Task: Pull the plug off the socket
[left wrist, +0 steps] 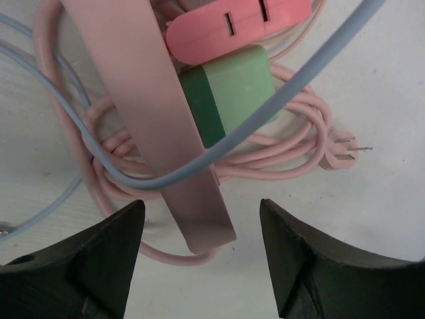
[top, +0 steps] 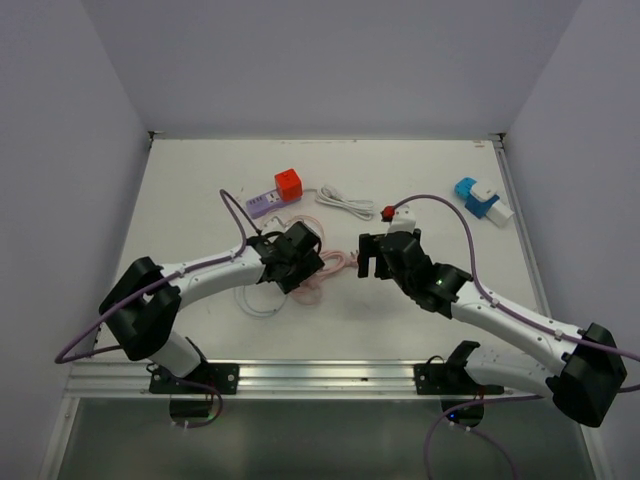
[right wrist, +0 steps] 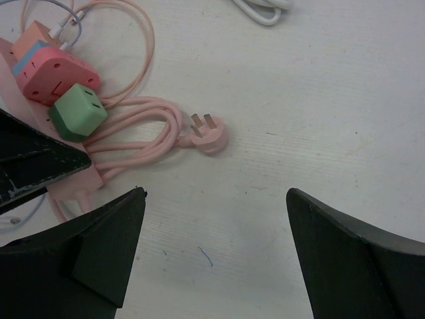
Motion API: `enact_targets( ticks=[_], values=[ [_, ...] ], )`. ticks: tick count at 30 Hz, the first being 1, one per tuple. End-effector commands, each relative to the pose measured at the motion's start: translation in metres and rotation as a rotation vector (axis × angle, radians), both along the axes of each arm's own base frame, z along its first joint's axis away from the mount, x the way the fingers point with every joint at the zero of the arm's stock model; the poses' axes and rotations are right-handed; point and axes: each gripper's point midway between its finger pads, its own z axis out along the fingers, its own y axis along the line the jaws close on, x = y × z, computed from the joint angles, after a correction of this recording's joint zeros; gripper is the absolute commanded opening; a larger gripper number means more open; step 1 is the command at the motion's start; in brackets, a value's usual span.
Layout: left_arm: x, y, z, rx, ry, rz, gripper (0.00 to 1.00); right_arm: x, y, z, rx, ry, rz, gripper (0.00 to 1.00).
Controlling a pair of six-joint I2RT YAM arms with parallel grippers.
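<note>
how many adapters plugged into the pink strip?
3 on the pink strip: green adapter nearest its end, red-pink adapter beside it, orange adapter beyond. A blue edge between those two may be a fourth.

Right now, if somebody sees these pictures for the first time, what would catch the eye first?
The left end effector and the right end effector hang open over a pink cord tangle in the middle of the table. There a green plug sits on a pink strip beside a pink adapter. Further back stand an orange cube at left and a blue adapter at right.
</note>
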Motion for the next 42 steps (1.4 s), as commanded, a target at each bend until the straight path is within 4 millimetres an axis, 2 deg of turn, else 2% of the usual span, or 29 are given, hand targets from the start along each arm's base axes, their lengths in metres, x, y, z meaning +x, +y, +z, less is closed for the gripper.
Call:
enact_targets(
  ticks=[1, 7, 13, 18, 21, 25, 27, 28, 30, 31, 34, 39, 41, 42],
  values=[
    [0.014, 0.000, 0.007, 0.043, -0.040, 0.040, 0.73, 0.002, 0.003, 0.008, 0.033, -0.031, 0.011, 0.91],
    [0.013, 0.011, -0.008, 0.097, -0.024, 0.046, 0.69, 0.001, 0.004, 0.006, 0.034, -0.026, 0.021, 0.90],
    [0.012, 0.011, -0.022, 0.108, 0.001, 0.040, 0.64, -0.001, 0.011, 0.000, 0.046, -0.007, 0.054, 0.90],
    [0.013, 0.013, -0.023, 0.111, -0.017, 0.032, 0.59, -0.003, 0.015, -0.002, 0.056, 0.003, 0.071, 0.89],
    [0.010, 0.019, -0.029, 0.119, -0.006, 0.036, 0.54, -0.004, 0.017, -0.004, 0.062, 0.007, 0.081, 0.89],
    [0.010, 0.022, -0.025, 0.119, -0.025, 0.025, 0.38, -0.005, 0.022, -0.004, 0.079, 0.013, 0.103, 0.89],
    [0.009, 0.026, -0.025, 0.130, -0.034, 0.016, 0.34, -0.006, 0.027, -0.004, 0.093, 0.016, 0.121, 0.89],
    [0.010, 0.026, -0.020, 0.122, -0.048, 0.014, 0.27, -0.007, 0.028, -0.004, 0.099, 0.019, 0.126, 0.89],
    [0.010, 0.029, -0.016, 0.129, -0.069, 0.002, 0.20, -0.007, 0.034, -0.003, 0.124, 0.022, 0.140, 0.89],
    [0.011, 0.030, -0.008, 0.119, -0.088, -0.001, 0.13, -0.008, 0.037, -0.001, 0.142, 0.027, 0.144, 0.89],
    [0.013, 0.033, 0.007, 0.131, -0.148, -0.037, 0.00, -0.011, 0.050, 0.004, 0.199, 0.041, 0.183, 0.89],
    [0.020, 0.036, 0.030, 0.144, -0.286, -0.149, 0.00, -0.014, 0.077, 0.020, 0.325, 0.084, 0.238, 0.88],
    [0.022, 0.036, 0.048, 0.139, -0.372, -0.216, 0.00, -0.016, 0.091, 0.025, 0.394, 0.120, 0.262, 0.88],
    [0.024, 0.035, 0.059, 0.116, -0.428, -0.223, 0.00, -0.013, 0.096, 0.035, 0.435, 0.121, 0.255, 0.88]
  ],
)
